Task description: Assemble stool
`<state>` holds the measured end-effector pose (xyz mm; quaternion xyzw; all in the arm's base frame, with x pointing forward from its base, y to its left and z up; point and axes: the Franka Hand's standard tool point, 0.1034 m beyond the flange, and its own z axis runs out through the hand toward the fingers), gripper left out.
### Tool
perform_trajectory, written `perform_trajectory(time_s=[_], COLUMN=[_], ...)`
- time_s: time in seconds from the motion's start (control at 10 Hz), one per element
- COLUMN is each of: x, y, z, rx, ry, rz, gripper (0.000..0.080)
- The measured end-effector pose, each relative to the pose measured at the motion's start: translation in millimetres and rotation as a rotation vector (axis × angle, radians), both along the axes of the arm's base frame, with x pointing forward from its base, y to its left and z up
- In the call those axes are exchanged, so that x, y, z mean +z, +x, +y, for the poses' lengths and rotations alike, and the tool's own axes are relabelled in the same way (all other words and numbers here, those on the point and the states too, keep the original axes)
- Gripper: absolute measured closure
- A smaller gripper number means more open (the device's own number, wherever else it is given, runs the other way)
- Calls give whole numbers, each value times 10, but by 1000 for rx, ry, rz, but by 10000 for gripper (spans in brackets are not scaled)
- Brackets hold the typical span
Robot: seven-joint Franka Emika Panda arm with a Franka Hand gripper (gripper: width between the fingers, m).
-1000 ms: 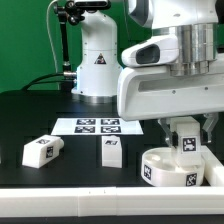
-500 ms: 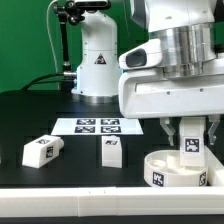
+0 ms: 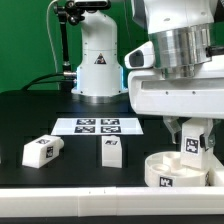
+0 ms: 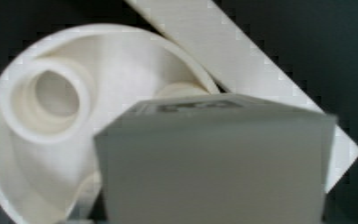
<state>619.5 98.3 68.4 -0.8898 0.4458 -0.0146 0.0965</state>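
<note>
Stool parts spread across the black table (image 3: 25, 112). At nine o'clock a loose leg (image 3: 42, 150) lies tipped over. Near centre a second leg (image 3: 111, 151) lies on its side, also unused. At four o'clock the seat (image 3: 160, 172) rests rim-up, presumably to expose its sockets. Just above it, the gripper (image 3: 190, 146) is clamped narrow on a third leg (image 3: 191, 140), likely for insertion.

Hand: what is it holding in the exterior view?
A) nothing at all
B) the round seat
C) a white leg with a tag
C: the hand is shut on a tagged leg, which sits between its fingers above the seat.
</note>
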Motion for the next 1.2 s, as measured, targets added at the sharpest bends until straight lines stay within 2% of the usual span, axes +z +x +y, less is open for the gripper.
perform_trajectory(time_s=[0.3,0.4,0.5,0.9,1.0,1.2], x=[0,0,3,234,265,234], y=[5,5,6,80,72,66], z=[6,9,13,72,86,82], rx=[-30,-24,-19,187,213,244], ry=[5,5,4,-17,-20,-25], rz=[1,0,-1,-77,-84,-85], gripper=[462,284,193,152,150,150])
